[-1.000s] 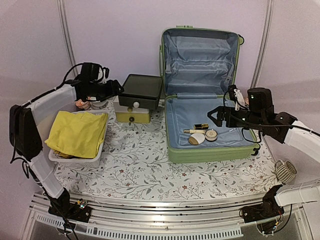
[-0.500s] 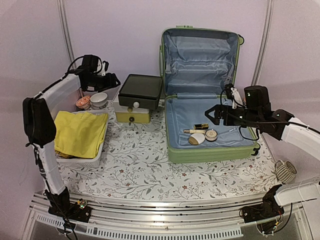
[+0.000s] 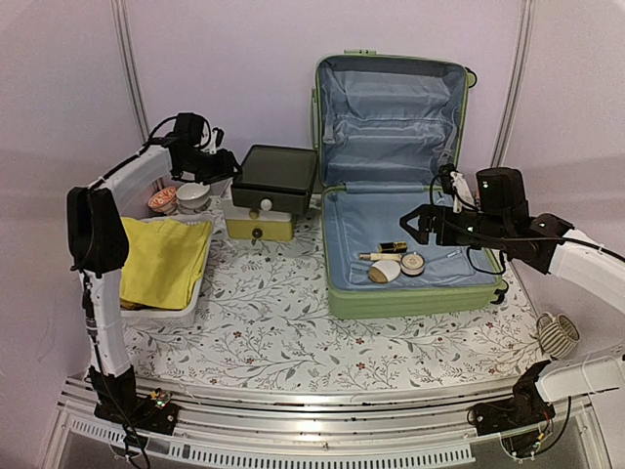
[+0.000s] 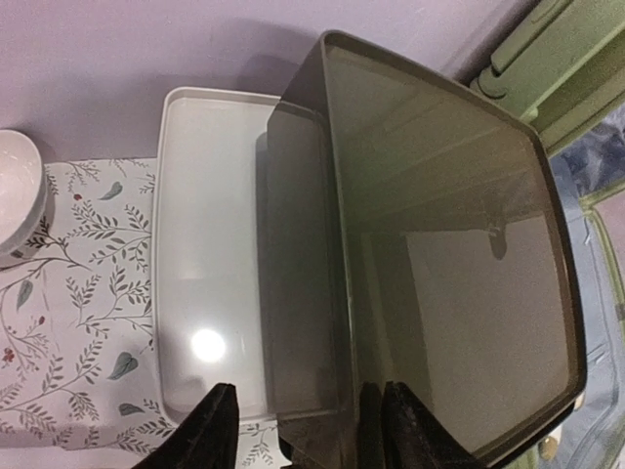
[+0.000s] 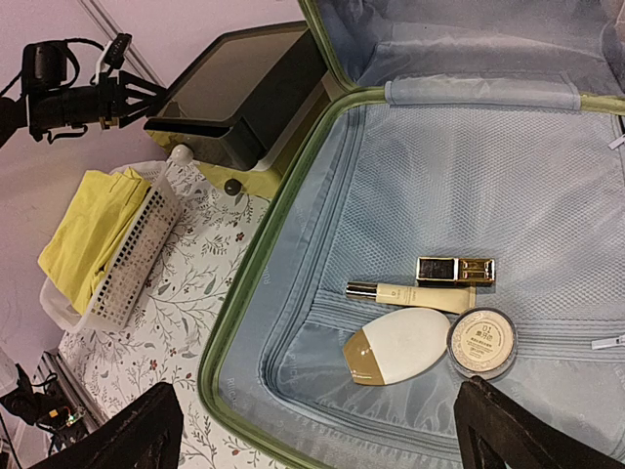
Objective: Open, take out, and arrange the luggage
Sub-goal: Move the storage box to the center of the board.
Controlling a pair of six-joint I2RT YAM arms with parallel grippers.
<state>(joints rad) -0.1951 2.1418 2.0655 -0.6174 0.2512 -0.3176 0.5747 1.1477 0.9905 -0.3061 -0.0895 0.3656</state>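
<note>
On the bench (image 3: 273, 322), in the top view, the luggage (image 3: 410, 298) is seen lying open at the right, its lid upright. In the left wrist view, the left claw (image 4: 308, 415) is set partly open astride the dark lid (image 4: 439, 244), apparently without contact. In the right wrist view, the right claw (image 5: 322, 430) is spread wide above cosmetics (image 5: 400, 344) inside the luggage.

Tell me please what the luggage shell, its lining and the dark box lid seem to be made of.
The luggage shell looks like hard plastic, matte light green, with a rigid rim. Its lining seems thin pale blue fabric, partly mesh; it creases. The dark lid is probably smoky translucent plastic, glossy: it shows reflections.
</note>
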